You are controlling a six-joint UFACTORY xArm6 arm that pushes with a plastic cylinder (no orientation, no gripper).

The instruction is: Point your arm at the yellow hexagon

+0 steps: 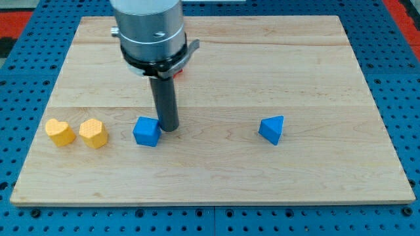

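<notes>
Resting my tip [169,128] on the board [216,177], touching or nearly touching the right side of the blue cube [146,132]. Carrying no gripper at all: just a bare dark rod, so nothing opening, closing or gripping.

Looking for the yellow hexagon [93,133] to the left, well apart from my tip, with the blue cube lying between. Judging it the right-hand one of two yellow blocks near the left edge; taking the yellow heart-like block [60,132] just beside it, further left, for the wrong one, though the shapes are small.

Planning the approach with care:
- Avoiding a straight slide left, likely shoving the blue cube into the hexagon.
- Going round the cube instead, on its far side or its near side, where the wood is bare.
- Closing in on the hexagon from its right and stopping just beside it, pointing and not pushing.

Ignoring the blue wedge [272,129] well off to the right, and a red block [179,73] mostly hidden behind the arm.
</notes>
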